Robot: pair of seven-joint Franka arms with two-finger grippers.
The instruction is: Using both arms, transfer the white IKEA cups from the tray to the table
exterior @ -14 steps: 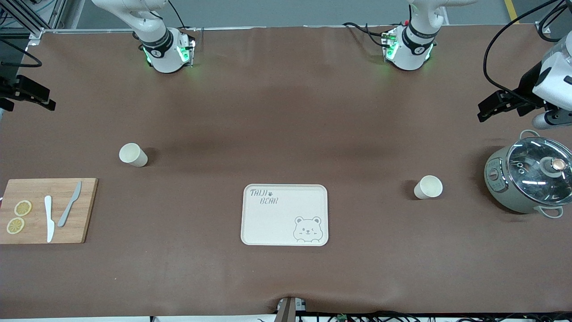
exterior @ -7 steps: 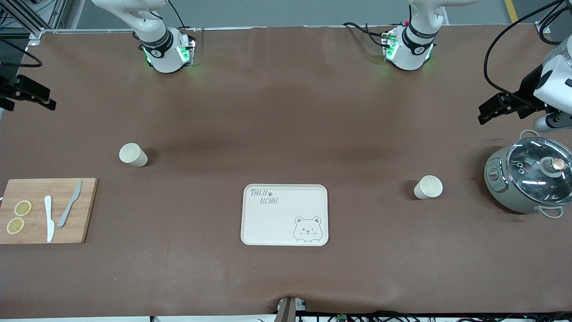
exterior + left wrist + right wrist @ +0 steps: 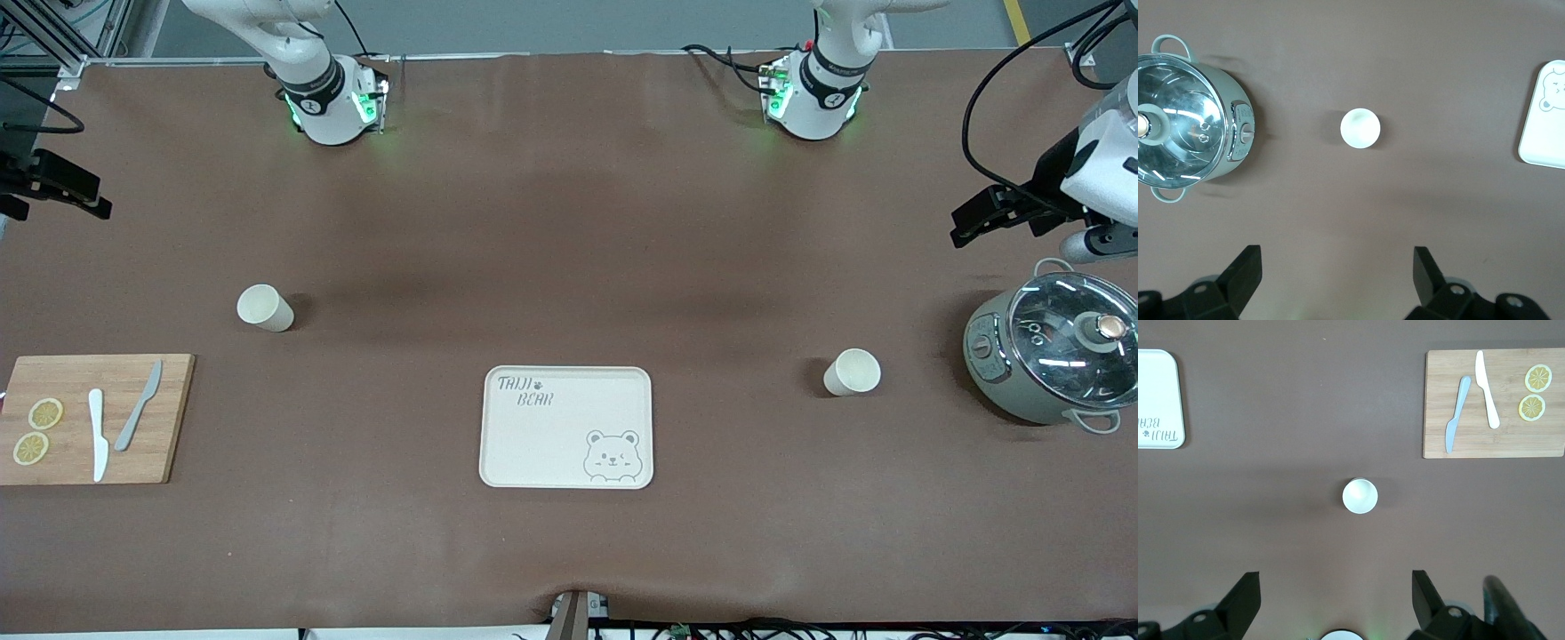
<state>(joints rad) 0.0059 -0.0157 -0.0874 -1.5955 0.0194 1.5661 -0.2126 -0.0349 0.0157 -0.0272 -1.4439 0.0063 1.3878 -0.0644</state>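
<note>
Two white cups stand upright on the brown table. One cup (image 3: 265, 308) is toward the right arm's end, the other cup (image 3: 852, 372) toward the left arm's end. My left gripper (image 3: 978, 213) hangs high over the table near the pot, open and empty. In the left wrist view the gripper (image 3: 1336, 277) is well above and apart from its cup (image 3: 1359, 128). My right gripper (image 3: 84, 200) hangs high over the right arm's end, open and empty. In the right wrist view the gripper (image 3: 1335, 600) is apart from its cup (image 3: 1359, 495).
A cream tray with a bear drawing (image 3: 566, 427) lies mid-table, nearer the front camera than both cups. A wooden cutting board (image 3: 93, 418) with two knives and lemon slices lies at the right arm's end. A grey pot with a glass lid (image 3: 1053, 356) stands at the left arm's end.
My left gripper has shifted slightly toward the pot. The right arm, the cups and the tray have not moved.
</note>
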